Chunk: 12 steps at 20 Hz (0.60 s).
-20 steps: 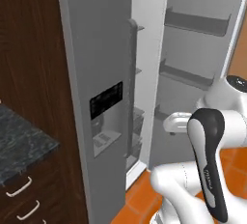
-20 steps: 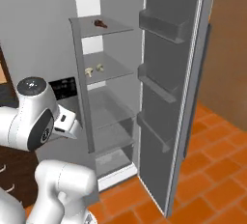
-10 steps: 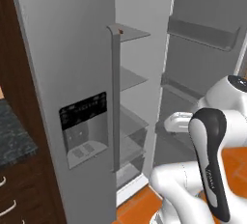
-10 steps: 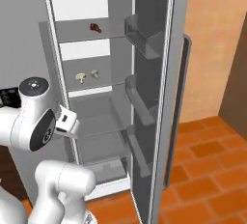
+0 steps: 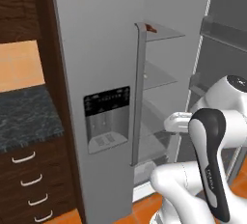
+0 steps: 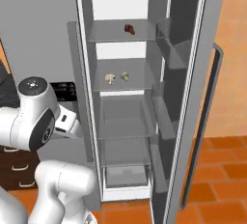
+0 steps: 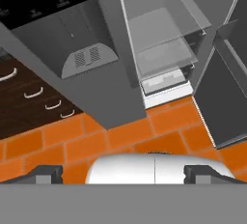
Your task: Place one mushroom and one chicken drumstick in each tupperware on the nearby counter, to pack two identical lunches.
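Counter (image 5: 26, 119): far left of left base view, black-grey marbled top; dark wood drawer fronts (image 5: 34, 179) w/ curved silver handles beneath; nothing on the visible part
Fridge (image 5: 96, 49): grey, just right of counter; closed left door carries black dispenser panel (image 5: 107, 117)
Fridge interior (image 6: 123, 121): right compartment open, glass shelves stacked, clear drawers lower down
Drumstick (image 6: 129, 28): reddish-brown, on upper glass shelf toward the right; seen just past the closed door's handle in left base view (image 5: 151, 27); whether a second lies behind it, can't tell
Mushrooms (image 6: 110, 78): two small beige pieces side by side, close but apart, on the shelf one level below drumstick; second one (image 6: 125, 76) just right of first
Open door (image 6: 193, 97): swung out at right, door bins on inner face, long handle at outer edge
Arm (image 5: 212, 165): white w/ dark joints, folded low in front of fridge, well apart from shelves
Gripper (image 7: 123, 174): jaws spread wide, nothing between them; tips at bottom corners of hand view, looking down at orange tile floor (image 7: 72, 141) and fridge base
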Motion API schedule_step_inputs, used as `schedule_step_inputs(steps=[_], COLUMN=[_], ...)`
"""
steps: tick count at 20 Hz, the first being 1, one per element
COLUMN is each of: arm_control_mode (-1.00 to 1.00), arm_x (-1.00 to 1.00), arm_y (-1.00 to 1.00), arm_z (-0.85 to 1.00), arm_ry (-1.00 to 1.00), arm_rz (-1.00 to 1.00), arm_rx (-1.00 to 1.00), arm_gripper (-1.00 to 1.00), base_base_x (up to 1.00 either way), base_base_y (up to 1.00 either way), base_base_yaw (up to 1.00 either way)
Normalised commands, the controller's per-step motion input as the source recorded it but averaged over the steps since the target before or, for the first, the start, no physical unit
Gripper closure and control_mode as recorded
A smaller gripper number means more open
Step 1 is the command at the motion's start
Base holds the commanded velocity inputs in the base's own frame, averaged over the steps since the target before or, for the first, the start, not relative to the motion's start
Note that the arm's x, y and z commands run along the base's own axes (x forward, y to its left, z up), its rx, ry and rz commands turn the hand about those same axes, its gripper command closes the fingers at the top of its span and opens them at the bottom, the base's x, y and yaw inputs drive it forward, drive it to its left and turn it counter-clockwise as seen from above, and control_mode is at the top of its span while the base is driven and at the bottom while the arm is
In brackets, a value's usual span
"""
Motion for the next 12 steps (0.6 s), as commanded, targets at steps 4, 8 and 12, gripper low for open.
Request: schedule_step_inputs(steps=[4,8,12], arm_control_mode=[1.00,1.00,1.00], arm_x=[0.00,0.00,0.00], arm_y=[0.00,0.00,0.00], arm_z=[0.00,0.00,0.00], arm_ry=[0.00,0.00,0.00], arm_rz=[0.00,0.00,0.00], arm_rx=[0.00,0.00,0.00], arm_gripper=[-1.00,-1.00,-1.00], base_base_x=[0.08,0.37,0.68], base_base_y=[-0.56,-0.80,-0.24], base_base_yaw=[0.34,0.23,0.15])
